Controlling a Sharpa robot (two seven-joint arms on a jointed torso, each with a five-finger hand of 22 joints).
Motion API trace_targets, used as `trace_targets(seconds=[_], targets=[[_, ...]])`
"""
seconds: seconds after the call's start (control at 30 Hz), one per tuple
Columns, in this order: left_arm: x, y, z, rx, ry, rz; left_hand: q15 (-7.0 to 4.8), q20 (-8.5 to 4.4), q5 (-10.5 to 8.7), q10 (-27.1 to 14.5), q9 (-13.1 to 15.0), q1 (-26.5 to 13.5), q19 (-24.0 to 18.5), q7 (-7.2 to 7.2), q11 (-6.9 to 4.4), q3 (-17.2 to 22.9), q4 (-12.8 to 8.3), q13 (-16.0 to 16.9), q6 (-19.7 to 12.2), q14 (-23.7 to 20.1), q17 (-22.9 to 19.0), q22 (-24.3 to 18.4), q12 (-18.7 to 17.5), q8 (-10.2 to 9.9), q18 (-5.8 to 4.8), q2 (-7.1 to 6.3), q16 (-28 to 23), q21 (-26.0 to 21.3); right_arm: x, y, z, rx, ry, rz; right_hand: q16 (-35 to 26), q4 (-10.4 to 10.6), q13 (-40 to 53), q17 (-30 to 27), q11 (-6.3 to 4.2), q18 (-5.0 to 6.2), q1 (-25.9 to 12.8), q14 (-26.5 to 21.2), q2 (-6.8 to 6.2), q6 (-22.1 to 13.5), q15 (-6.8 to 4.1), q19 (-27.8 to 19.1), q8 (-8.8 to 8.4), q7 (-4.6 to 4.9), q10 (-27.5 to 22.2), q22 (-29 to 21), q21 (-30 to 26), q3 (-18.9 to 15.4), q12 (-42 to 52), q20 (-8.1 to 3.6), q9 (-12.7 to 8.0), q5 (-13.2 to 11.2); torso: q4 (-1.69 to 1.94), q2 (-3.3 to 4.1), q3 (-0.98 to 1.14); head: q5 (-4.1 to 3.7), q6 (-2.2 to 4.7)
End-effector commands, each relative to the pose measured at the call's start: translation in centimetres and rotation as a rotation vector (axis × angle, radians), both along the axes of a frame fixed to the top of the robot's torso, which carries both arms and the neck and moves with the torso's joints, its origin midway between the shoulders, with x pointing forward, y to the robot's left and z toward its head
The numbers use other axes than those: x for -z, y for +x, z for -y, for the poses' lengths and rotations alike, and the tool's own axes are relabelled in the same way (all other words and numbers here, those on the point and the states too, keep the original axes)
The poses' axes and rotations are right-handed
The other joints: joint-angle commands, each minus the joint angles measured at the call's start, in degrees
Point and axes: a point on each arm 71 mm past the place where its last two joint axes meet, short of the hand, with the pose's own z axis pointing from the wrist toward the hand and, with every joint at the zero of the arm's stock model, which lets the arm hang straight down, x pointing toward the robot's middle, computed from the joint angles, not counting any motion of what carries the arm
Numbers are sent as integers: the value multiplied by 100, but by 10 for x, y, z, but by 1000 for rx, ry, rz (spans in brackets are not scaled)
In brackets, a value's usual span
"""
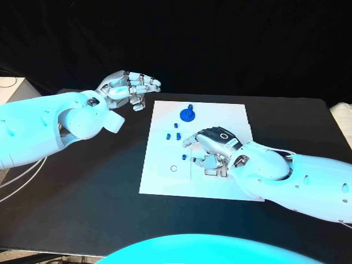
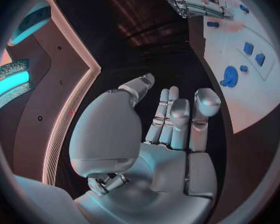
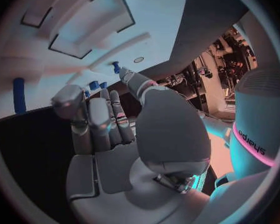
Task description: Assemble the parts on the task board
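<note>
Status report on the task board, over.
Left robot hand open, off the board. Right robot hand open over task board. Blue gear untouched. Nothing blocking.

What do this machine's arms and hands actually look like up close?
Both arms are smooth, rounded white shells. Each ends in a silver metal robot hand: the left hand and the right hand have segmented fingers with darker joints. The back of the right hand carries a glossy black patch.
</note>
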Motion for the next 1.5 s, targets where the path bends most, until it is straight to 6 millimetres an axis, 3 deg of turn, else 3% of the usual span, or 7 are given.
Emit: trace_targets(seconds=[0.03, 0.27, 0.4, 0.57, 0.83, 1.17, 1.5], targets=[[-1, 0, 2, 17, -14, -4, 17, 30, -18, -21, 9, -5, -9, 11, 9, -17, 27, -5, -36, -2, 5, 5, -25, 23, -106, 43, 31, -17, -10, 1, 8, 21, 78, -40, 169, 59, 22, 150, -43, 9, 84, 93, 34, 5, -48, 157, 10, -16, 106, 135, 282, -64, 205, -16, -17, 35, 0, 3, 2, -56, 36], [-1, 0, 2, 17, -16, -4, 18, 30, -18, -21, 9, 1, -13, 11, 9, -19, 33, -8, -38, -6, -3, 1, -26, 24, -104, 50, 30, -22, -30, 22, 51, 111, 43, -103, 773, 97, 12, 863, -158, -192, -6, 495, -30, 157, -145, 578, 57, 9, 556, 694, 1458, 332, 536, -105, -75, 138, -6, -11, -17, -170, 118], [-1, 0, 4, 21, -17, -4, 18, 30, -18, -21, 9, 1, -13, 11, 9, -19, 33, -8, -38, -6, -3, 1, -26, 24, -104, 50, 30, -22, -39, 37, 82, 168, -13, -110, 842, 104, -28, 950, -150, -207, -73, 528, -124, 164, -143, 605, 56, -8, 496, 743, 1545, 353, 485, -110, -88, 120, -1, -13, -17, -222, 144], [0, 0, 5, 24, -18, -5, 18, 30, -18, -21, 9, 1, -13, 11, 9, -19, 33, -8, -38, -6, -3, 1, -26, 24, -104, 50, 30, -22, -40, 48, 100, 202, -68, -108, 876, 112, -51, 991, -142, -216, -106, 539, -169, 136, -138, 615, 42, -43, 424, 769, 1589, 316, 450, -109, -100, 120, -5, -1, -8, -228, 168], [0, 0, 6, 28, -18, -7, 18, 31, -21, -21, 9, 5, 6, 11, 9, -28, 40, -12, -41, 6, 22, 23, -27, 25, -111, 45, 39, 1, -33, 55, 102, 212, -141, -101, 871, 119, -86, 963, -110, -196, -79, 531, -160, 52, -110, 583, 8, -126, 256, 730, 1475, 167, 395, -96, -125, 102, 2, 7, -3, -236, 166], [0, 0, 5, 27, -17, -8, 18, 31, -21, -21, 9, 5, 6, 11, 9, -28, 40, -12, -41, 6, 22, 23, -27, 25, -111, 45, 39, 1, -23, 59, 94, 202, -175, -101, 872, 126, -82, 958, -112, -198, -25, 525, -83, 138, -107, 582, 55, -100, 293, 743, 1487, 135, 442, -86, -118, 94, 7, 4, -9, -241, 150], [0, 0, 5, 27, -17, -9, 18, 31, -21, -21, 9, 5, 6, 11, 9, -28, 40, -12, -41, 6, 22, 23, -27, 25, -111, 45, 39, 1, -17, 57, 80, 173, -169, -107, 864, 182, -90, 936, -162, -237, -57, 521, 25, 388, -145, 652, 155, -47, 617, 865, 1727, 442, 551, -106, -119, 59, 1, -3, -13, -238, 132]])
